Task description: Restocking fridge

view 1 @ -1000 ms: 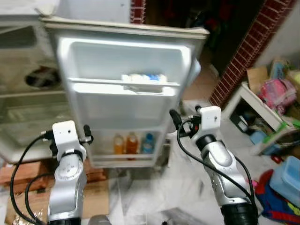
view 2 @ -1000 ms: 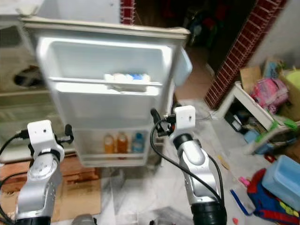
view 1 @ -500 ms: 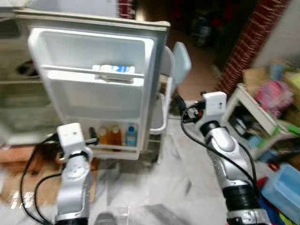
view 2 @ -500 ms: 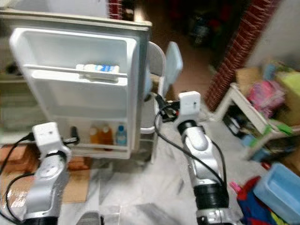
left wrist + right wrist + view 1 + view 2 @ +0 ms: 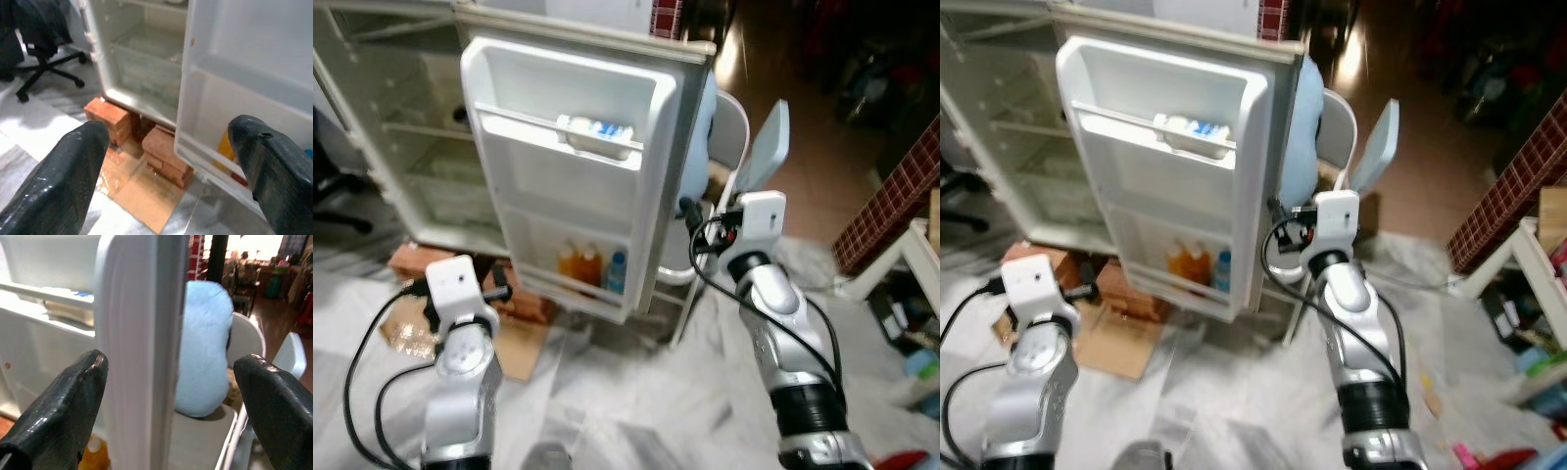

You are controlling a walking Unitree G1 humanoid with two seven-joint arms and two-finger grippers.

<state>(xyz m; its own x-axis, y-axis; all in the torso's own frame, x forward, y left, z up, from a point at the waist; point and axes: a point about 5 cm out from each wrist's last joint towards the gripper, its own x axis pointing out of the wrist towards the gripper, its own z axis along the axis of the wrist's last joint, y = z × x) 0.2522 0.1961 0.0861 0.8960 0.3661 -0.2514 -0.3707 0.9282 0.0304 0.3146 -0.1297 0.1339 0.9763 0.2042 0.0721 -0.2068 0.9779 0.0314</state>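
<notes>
Since 0.5 s ago, fridge door (image 5: 578,166) is seen more side-on, cabinet interior (image 5: 406,147) exposed; camera moved. Door stands open, bottles (image 5: 590,269) in its lower shelf. Right gripper (image 5: 171,396) is beside door edge, fingers wide, nothing held; left gripper (image 5: 168,161) wide, empty. Step judged approach; next, stock must be fetched.

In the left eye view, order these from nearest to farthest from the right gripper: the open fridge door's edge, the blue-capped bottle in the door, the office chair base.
1. Fridge door edge: just beside the right gripper.
2. Blue-capped bottle: low in the door's bottom shelf.
3. Office chair base: far off at the robot's left, past the fridge.
</notes>
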